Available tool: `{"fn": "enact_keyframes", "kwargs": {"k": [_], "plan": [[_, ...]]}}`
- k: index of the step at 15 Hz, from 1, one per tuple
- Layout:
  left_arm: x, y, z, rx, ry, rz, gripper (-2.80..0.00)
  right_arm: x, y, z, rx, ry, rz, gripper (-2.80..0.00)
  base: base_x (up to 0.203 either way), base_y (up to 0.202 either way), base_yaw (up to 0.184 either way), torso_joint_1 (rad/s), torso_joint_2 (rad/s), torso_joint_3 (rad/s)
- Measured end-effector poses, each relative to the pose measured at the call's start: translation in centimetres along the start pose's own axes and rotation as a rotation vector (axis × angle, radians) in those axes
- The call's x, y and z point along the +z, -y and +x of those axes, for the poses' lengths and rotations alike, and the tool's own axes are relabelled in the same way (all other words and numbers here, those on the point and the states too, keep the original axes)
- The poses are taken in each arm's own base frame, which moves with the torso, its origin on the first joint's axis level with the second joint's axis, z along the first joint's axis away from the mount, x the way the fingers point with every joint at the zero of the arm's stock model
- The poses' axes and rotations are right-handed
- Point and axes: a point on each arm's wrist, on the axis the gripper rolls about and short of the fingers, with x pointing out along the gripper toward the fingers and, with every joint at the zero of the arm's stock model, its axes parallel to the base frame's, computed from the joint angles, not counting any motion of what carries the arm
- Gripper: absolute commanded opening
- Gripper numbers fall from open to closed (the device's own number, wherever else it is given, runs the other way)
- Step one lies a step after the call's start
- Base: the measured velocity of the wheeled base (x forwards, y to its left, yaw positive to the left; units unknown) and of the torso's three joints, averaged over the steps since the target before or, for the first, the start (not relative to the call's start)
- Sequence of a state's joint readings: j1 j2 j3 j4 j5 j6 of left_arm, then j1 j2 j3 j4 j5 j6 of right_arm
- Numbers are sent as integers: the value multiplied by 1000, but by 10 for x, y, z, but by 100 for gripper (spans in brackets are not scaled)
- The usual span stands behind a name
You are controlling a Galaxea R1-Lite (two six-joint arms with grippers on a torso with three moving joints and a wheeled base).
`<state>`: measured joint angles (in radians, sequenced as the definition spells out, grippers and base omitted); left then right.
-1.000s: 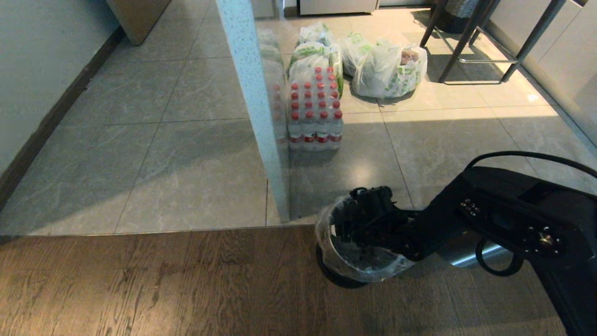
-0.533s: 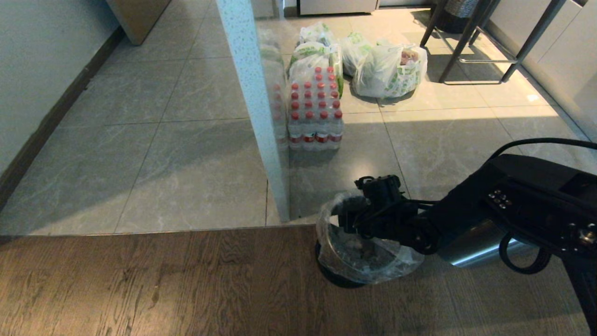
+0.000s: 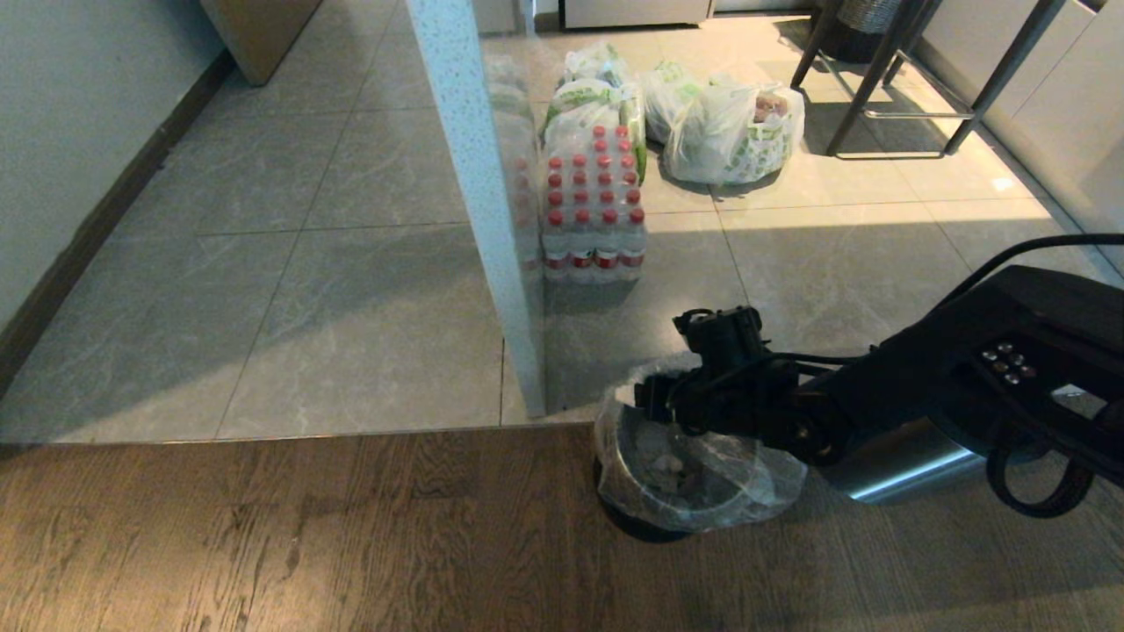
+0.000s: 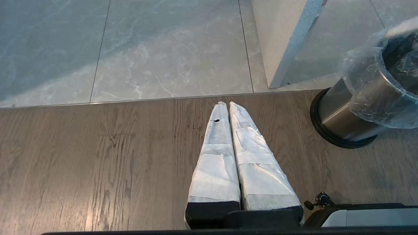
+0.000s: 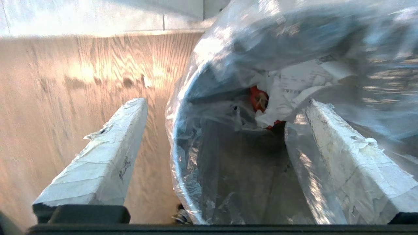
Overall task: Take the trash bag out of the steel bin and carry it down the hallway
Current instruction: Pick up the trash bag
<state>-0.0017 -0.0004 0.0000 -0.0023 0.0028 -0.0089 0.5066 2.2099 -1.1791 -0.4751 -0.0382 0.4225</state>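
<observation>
Here the trash bag lined the steel bin on the wood floor — clear, crinkled, folded over the rim.

The right gripper, jaws wide, straddled the bag's rim, holding nothing — higher than a second earlier, when it reached deeper inside; the left gripper hung closed nearby.

Crinkly clear plastic trash bag lines brushed steel bin.
</observation>
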Motion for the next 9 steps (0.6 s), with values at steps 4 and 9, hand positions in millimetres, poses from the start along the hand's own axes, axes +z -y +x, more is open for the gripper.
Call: {"fn": "enact_keyframes", "kwargs": {"k": [4, 9], "plan": [[0, 0, 0, 0, 0, 0, -280, 11, 7, -22, -16, 10, -53, 0, 0, 0, 0, 0, 0, 0], [0, 0, 0, 0, 0, 0, -280, 20, 47, -63, -117, 24, -149, 0, 0, 0, 0, 0, 0, 0]]}}
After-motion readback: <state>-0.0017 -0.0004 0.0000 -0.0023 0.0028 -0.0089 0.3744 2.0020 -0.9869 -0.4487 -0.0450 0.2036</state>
